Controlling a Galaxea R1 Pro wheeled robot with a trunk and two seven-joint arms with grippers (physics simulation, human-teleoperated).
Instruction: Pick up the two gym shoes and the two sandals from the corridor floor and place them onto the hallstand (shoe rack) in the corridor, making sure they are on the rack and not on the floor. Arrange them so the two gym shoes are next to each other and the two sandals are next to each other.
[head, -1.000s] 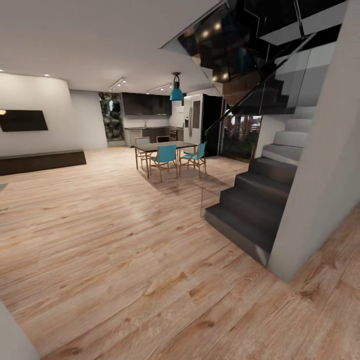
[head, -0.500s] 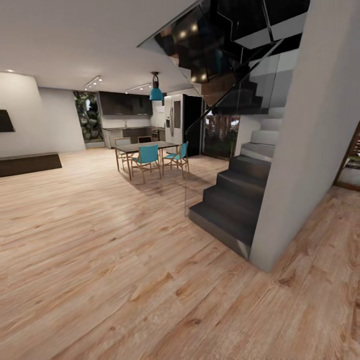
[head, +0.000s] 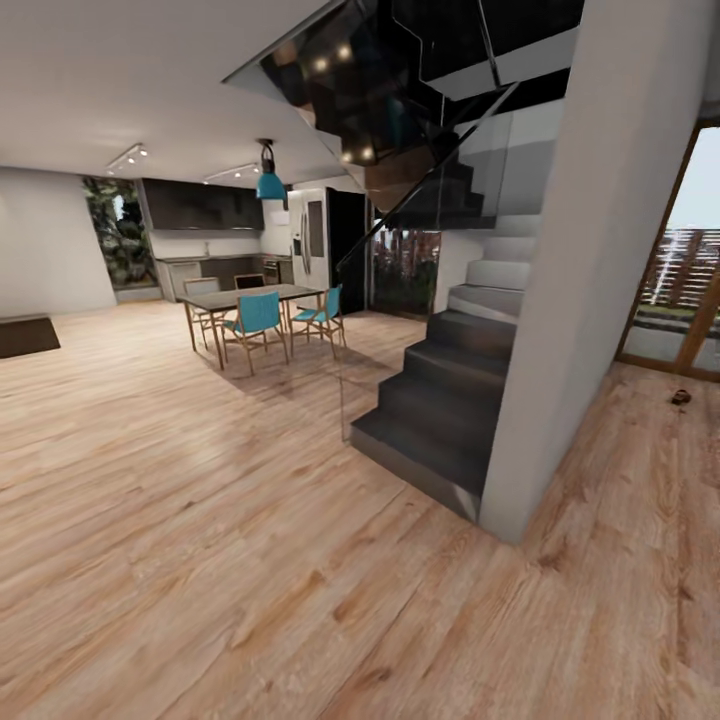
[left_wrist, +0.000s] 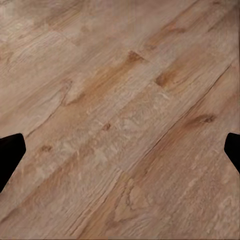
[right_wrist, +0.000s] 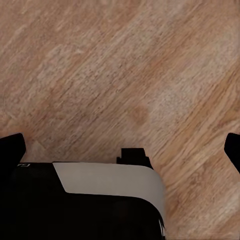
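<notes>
Beyond the dark staircase (head: 440, 400), a small brown sandal-like speck (head: 681, 397) lies on light wood-plank floor (head: 200, 520); search step, approach next; both jaws apart, empty.

Staircase (head: 450, 400) ahead of me; dining table (head: 250, 297) with chairs (head: 258, 318) behind-left of it; floor (left_wrist: 120, 100) beneath my left pincer (left_wrist: 120, 150).

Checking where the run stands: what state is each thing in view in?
left gripper: open, empty, over bare floor.
right gripper: open, empty, over bare floor.
small dark object: lying on the corridor floor past the staircase; too small to identify.
teal chairs: upright at the dining table.
</notes>
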